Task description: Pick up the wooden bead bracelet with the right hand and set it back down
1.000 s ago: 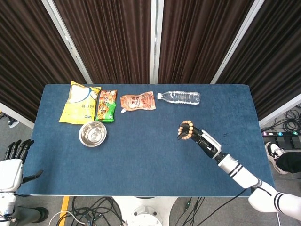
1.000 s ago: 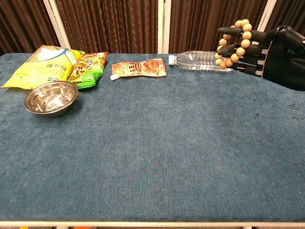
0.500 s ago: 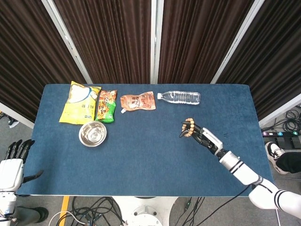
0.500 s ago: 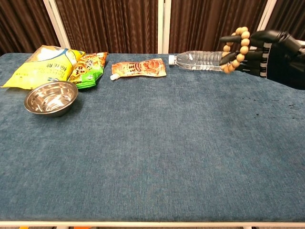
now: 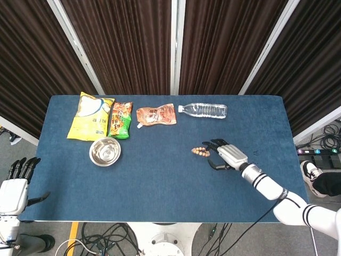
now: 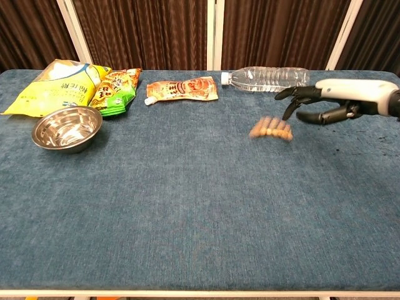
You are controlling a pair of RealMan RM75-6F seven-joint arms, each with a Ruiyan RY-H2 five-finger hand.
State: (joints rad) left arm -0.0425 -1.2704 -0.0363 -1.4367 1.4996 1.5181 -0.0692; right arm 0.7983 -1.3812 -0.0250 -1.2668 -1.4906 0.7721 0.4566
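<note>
We see the wooden bead bracelet (image 6: 270, 130) as a blurred tan smear in the chest view, so we cannot tell whether it rests on the blue felt-like tabletop (image 6: 187, 206) or hangs just above it. In the head view it (image 5: 200, 151) shows as a short brown clump just left of the right robot hand (image 5: 222, 155). That right robot hand (image 6: 315, 105), white-backed with dark fingers, has its fingers spread apart and grips nothing; the bracelet sits just beyond its fingertips, not touching as far as we can make out. The left robot hand (image 5: 16, 184) is partly cut off at the lower left corner, off the tabletop edge, fingers upright and apart, holding nothing.

Along the far edge we have a clear ribbed plastic water bottle (image 5: 204, 110) lying on its side, an orange spouted pouch (image 5: 156, 115) lying flat, a green-and-orange snack packet (image 5: 120, 120) and a crinkly yellow chip bag (image 5: 90, 116). A round shiny steel bowl (image 5: 105, 151) stands near the bags. Between bowl and bracelet, and across the whole near half, we see open blue cloth.
</note>
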